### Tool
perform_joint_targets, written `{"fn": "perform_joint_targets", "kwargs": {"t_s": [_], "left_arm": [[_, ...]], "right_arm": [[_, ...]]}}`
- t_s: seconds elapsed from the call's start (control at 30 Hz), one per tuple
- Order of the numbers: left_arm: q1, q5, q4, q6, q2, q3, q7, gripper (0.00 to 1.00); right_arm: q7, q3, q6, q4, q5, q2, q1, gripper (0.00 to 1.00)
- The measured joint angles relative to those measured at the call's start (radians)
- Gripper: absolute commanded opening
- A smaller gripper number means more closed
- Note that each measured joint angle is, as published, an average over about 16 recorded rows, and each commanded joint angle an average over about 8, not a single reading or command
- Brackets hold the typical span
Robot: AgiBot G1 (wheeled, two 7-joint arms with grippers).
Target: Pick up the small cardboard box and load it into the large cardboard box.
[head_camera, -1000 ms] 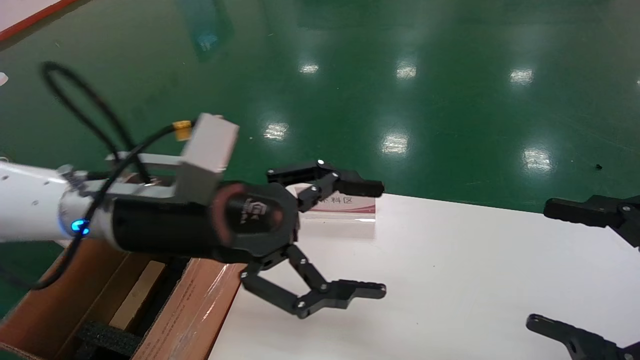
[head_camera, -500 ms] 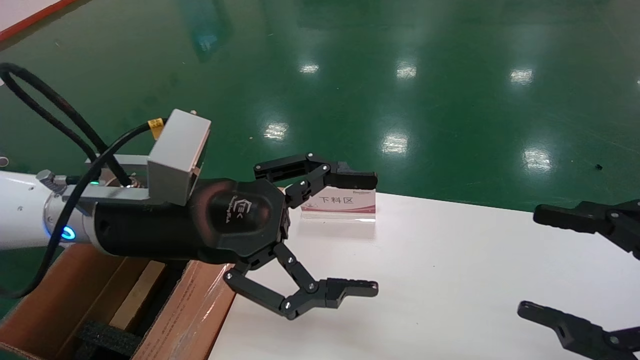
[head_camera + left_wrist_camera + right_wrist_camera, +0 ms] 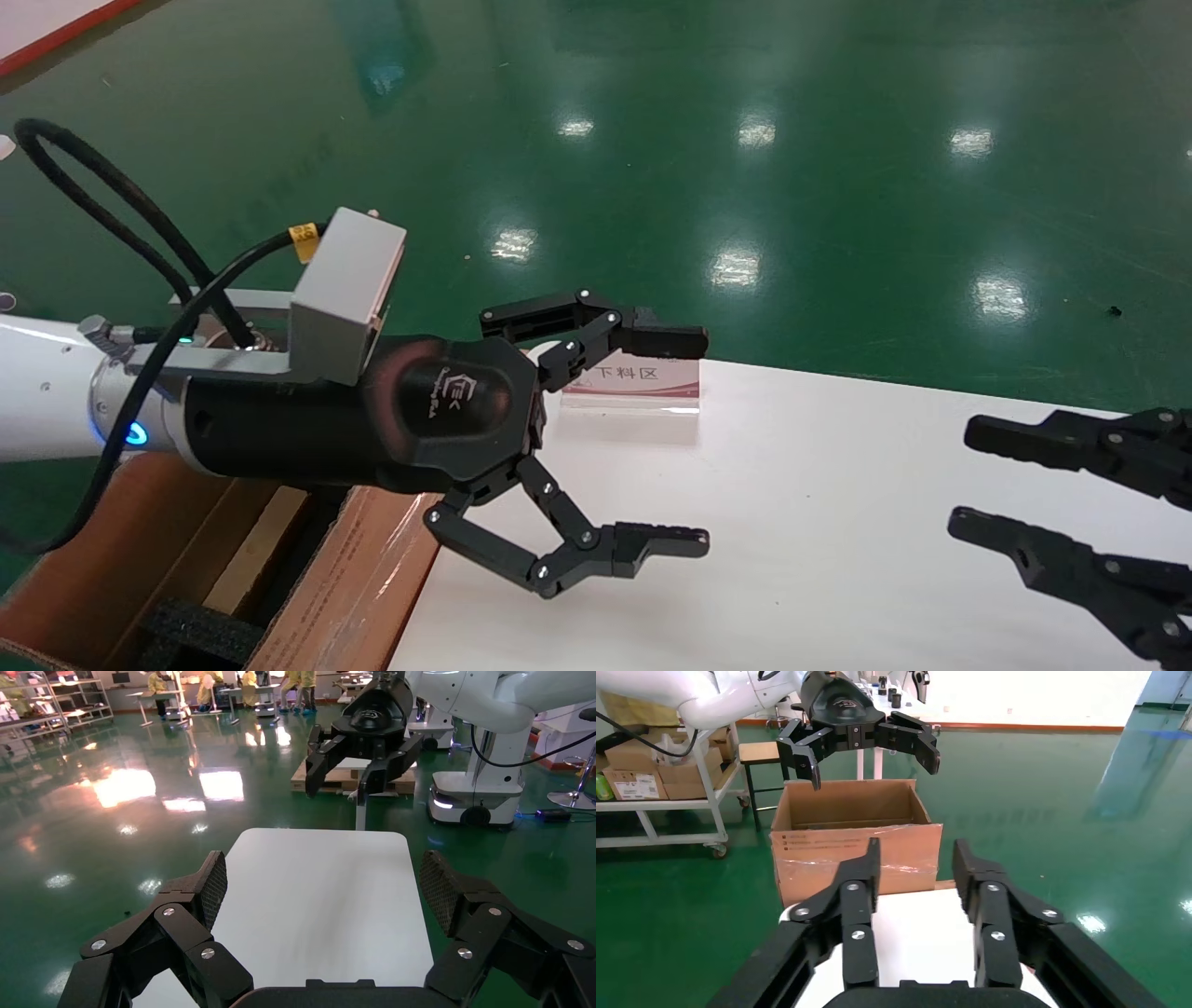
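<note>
My left claw [image 3: 694, 443] hangs wide open and empty above the white worktop [image 3: 838, 522]; the large cardboard box [image 3: 345, 596], brown with glossy tape, stands behind it. My right claw [image 3: 968, 485] is closing.

The left arm [image 3: 47, 401] is white with a glowing blue ring, looped black cable, grey camera block and black screw-studded gripper linkages.

Bare room was left on the white rectangular table [image 3: 838, 522] between the spread left gripper [image 3: 684, 438] and the parted right gripper [image 3: 968, 485]; the far edge was blocked by a small clear-based sign card [image 3: 633, 387], the left side by the large brown cardboard box [image 3: 354, 578]
</note>
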Motion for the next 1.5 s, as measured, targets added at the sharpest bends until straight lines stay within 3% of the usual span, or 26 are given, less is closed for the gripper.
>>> {"fn": "perform_joint_targets", "kwargs": {"t_s": [0.83,0.9,1.1,1.17,1.5], "left_arm": [[-0.006,0.003,0.000,-0.002,-0.001,0.008,-0.002,1.00],[-0.006,0.003,0.000,-0.002,-0.001,0.008,-0.002,1.00],[-0.006,0.003,0.000,-0.002,-0.001,0.009,-0.002,1.00],[-0.006,0.003,0.000,-0.002,-0.001,0.009,-0.002,1.00],[-0.007,0.003,0.000,-0.002,-0.001,0.009,-0.002,1.00]], "right_arm": [[0.000,0.000,0.000,0.000,0.000,0.000,0.000,0.00],[0.000,0.000,0.000,0.000,0.000,0.000,0.000,0.08],[0.000,0.000,0.000,0.000,0.000,0.000,0.000,0.84],[0.000,0.000,0.000,0.000,0.000,0.000,0.000,1.00],[0.000,0.000,0.000,0.000,0.000,0.000,0.000,1.00]]}}
